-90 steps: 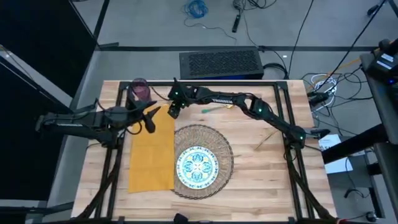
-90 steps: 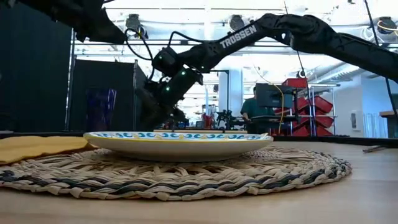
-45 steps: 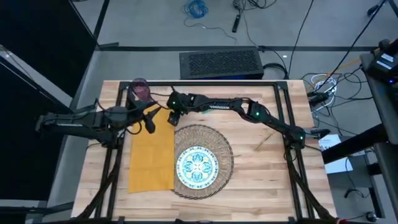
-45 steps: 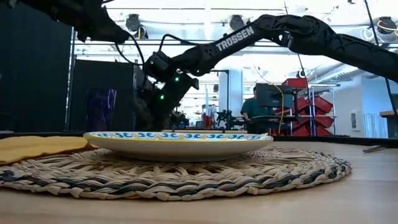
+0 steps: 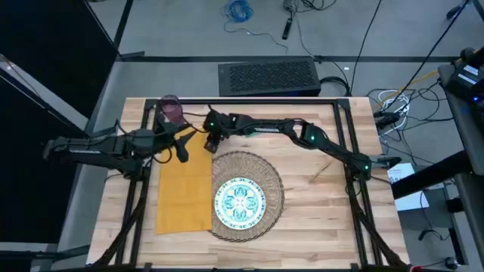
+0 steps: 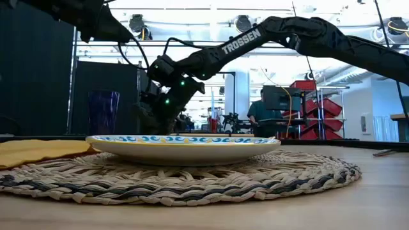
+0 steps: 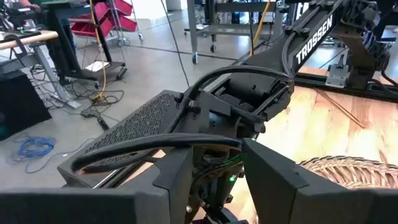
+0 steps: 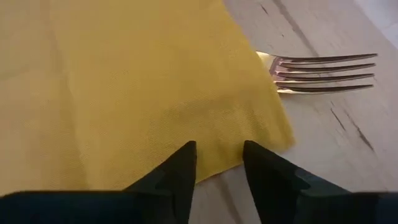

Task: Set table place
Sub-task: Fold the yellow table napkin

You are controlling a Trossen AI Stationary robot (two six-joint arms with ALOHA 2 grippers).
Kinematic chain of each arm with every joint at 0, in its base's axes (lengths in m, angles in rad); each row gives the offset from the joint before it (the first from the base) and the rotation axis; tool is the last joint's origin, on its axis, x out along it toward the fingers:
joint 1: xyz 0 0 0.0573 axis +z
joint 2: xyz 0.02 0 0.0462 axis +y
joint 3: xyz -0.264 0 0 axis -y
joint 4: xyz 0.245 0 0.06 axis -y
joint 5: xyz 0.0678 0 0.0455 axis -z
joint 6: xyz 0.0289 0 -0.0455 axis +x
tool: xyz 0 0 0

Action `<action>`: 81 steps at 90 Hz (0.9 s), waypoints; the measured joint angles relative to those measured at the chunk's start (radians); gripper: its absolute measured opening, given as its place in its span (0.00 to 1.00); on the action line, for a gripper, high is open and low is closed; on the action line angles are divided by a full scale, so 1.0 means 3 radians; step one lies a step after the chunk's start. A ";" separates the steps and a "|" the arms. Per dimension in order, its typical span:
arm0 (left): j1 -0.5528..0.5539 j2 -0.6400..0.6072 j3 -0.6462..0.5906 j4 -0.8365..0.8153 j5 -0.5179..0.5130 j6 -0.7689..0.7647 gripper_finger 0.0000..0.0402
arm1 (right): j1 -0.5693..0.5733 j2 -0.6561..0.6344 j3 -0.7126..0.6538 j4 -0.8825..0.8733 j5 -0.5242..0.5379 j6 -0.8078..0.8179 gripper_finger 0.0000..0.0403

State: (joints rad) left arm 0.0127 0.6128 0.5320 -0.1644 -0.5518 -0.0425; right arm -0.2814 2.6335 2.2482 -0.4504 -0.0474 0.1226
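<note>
White lettering reading "TROSSEN" runs along the right arm, legible in the low view and the left wrist view — no other writing can be read. On the table (image 5: 318,211) lie one round woven placemat (image 5: 266,175), one white plate (image 5: 240,200) with a teal floral pattern resting on the placemat's near part, one mustard-yellow napkin (image 5: 184,185) stretched flat beside the placemat toward the table's left edge, one purple cup (image 5: 169,109) near the far left corner, and one gold fork (image 8: 323,70) whose four tines poke out from under the napkin's far corner. A thin stick-like piece (image 5: 321,170), perhaps more cutlery, lies on bare wood toward the right edge; what it is cannot be told. The right gripper (image 8: 217,163) reaches across the table's far side and hangs low over the napkin's far corner, its two dark fingers a narrow gap apart and holding nothing — they point down at the cloth's edge beside the fork. The left gripper (image 5: 181,143) waits at the napkin's far left corner, near the cup, fingers spread and empty.
</note>
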 joint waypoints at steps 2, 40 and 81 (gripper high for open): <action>0.0000 -0.0001 0.0000 -0.0001 0.0000 0.0000 0.31 | 0.0000 0.0000 0.0000 0.0005 -0.0006 -0.0001 0.24; 0.0000 -0.0001 0.0000 -0.0007 -0.0001 0.0013 0.31 | -0.0002 0.0003 -0.0005 0.0120 -0.0022 -0.0035 0.01; 0.0000 -0.0001 0.0000 -0.0041 -0.0002 0.0011 0.31 | -0.0072 -0.0090 0.0096 0.0050 0.0077 -0.0188 0.00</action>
State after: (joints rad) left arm 0.0127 0.6125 0.5320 -0.1766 -0.5524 -0.0391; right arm -0.3031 2.6064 2.2769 -0.4353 -0.0242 0.0663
